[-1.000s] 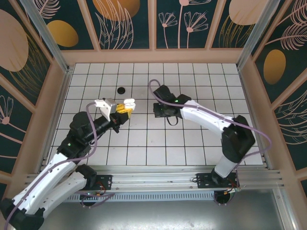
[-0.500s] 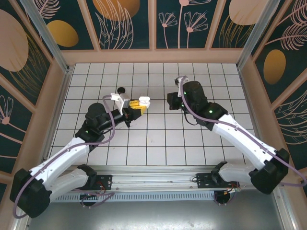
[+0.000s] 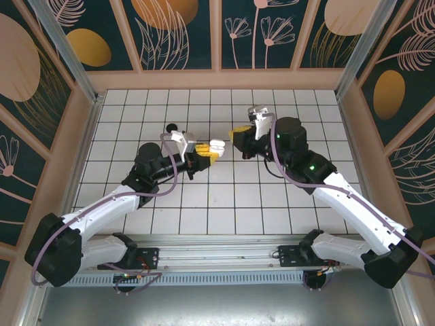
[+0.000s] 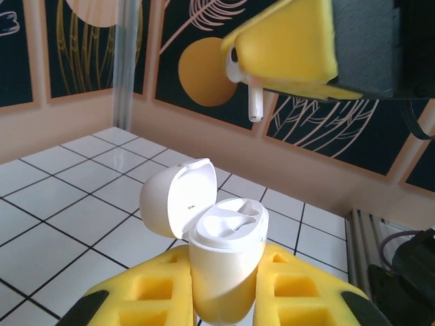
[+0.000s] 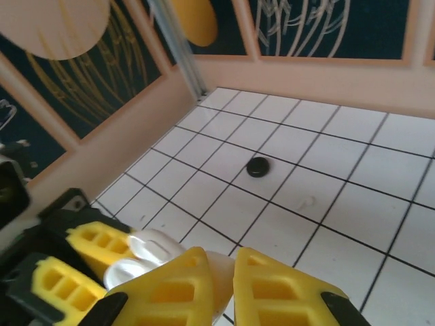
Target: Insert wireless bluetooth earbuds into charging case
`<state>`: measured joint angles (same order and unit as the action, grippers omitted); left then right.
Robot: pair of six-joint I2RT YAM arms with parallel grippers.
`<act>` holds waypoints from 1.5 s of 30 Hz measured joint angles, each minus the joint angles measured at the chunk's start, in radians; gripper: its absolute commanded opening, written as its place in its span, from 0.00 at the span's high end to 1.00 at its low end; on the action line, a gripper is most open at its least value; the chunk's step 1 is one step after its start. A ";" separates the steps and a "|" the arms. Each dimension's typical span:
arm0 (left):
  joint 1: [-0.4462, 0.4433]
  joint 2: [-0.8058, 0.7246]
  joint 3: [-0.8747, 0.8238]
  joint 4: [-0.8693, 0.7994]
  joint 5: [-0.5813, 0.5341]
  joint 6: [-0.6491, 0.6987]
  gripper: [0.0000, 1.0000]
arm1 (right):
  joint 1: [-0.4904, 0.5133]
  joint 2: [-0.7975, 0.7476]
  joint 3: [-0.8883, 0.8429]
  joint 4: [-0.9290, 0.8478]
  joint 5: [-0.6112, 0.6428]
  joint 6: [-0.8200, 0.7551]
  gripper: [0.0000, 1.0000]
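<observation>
— Left wrist view: what is in the charging case (image 4: 224,238)?
— Nothing. Its lid is up. The left gripper (image 3: 206,155) squeezes it. The right gripper (image 5: 224,278) pinches a white earbud (image 4: 253,95) just above.
— And below?
— White floor tiles (image 5: 380,204), dark leafy walls (image 4: 204,41).

case (image 4: 228,251) in left hand (image 3: 207,155), earbud (image 4: 253,102) right of it; puck (image 3: 172,127) behind
</observation>
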<state>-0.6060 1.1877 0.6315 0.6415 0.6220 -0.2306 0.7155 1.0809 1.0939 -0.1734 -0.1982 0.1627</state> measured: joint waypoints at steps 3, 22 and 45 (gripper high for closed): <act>-0.008 0.005 0.000 0.003 0.009 0.000 1.00 | 0.022 0.000 0.000 0.023 -0.048 -0.032 0.88; -0.013 -0.030 0.000 0.057 0.076 -0.024 1.00 | 0.092 0.048 0.001 0.064 -0.111 -0.162 0.89; -0.015 -0.037 0.000 0.066 0.081 -0.038 1.00 | 0.103 0.048 0.043 -0.001 -0.109 -0.203 0.89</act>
<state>-0.6212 1.1507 0.6319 0.7074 0.7033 -0.2684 0.8185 1.1290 1.1370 -0.1741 -0.3073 -0.0406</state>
